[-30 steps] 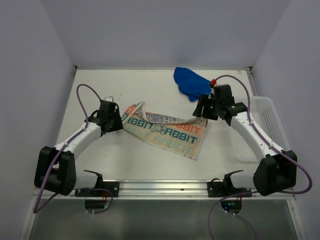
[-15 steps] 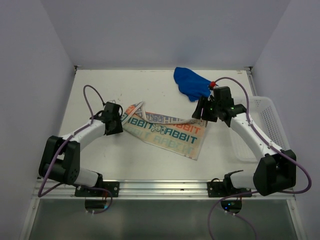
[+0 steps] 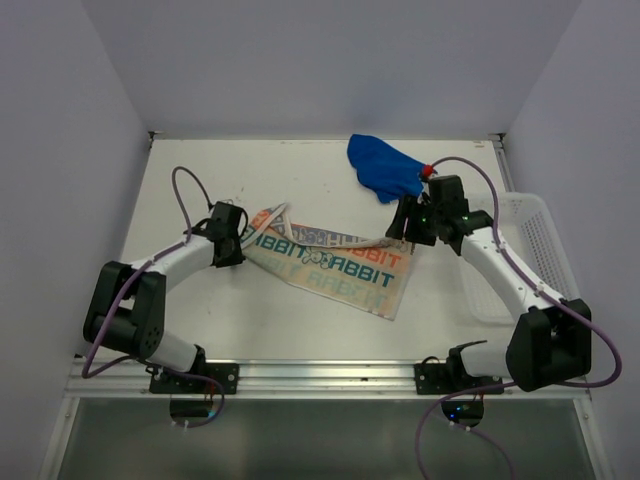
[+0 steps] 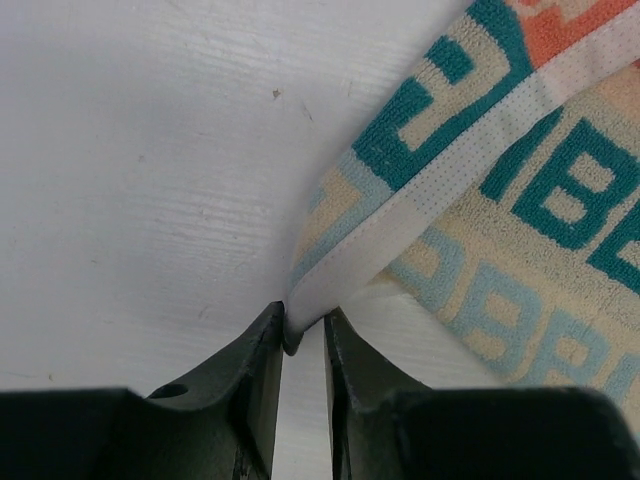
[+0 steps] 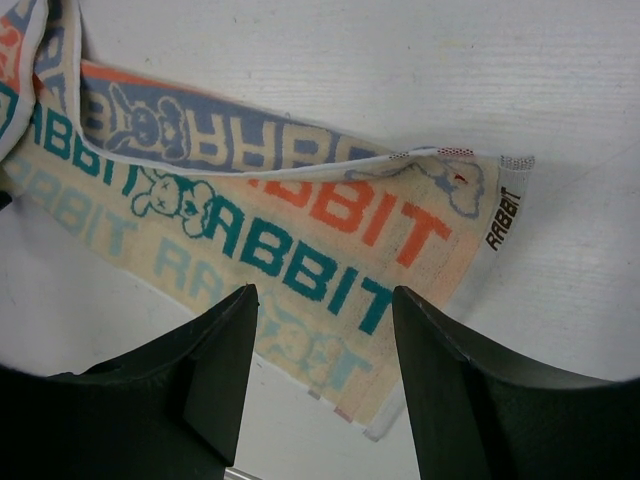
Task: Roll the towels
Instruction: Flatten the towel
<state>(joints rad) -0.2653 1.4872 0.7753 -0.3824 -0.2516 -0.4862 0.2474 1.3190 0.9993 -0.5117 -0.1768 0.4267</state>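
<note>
We find neither towel rolled: the patterned orange, teal and white terry towel (image 3: 330, 262) lies spread on the white desk (image 3: 200, 180), its hem between the closing fingers of the left claw (image 4: 303, 345), the right claw (image 5: 322, 295) spread above it, and the crumpled plain blue towel (image 3: 380, 165) beyond.

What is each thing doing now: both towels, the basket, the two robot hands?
patterned orange, teal and white towel: unrolled, lying flat, far edge folded over.
plain bright blue towel: crumpled in a heap, not rolled.
white plastic mesh basket: upright, on the right side.
left gripper: closing on the patterned towel's corner hem.
right gripper: open above that towel, holding nothing.
</note>
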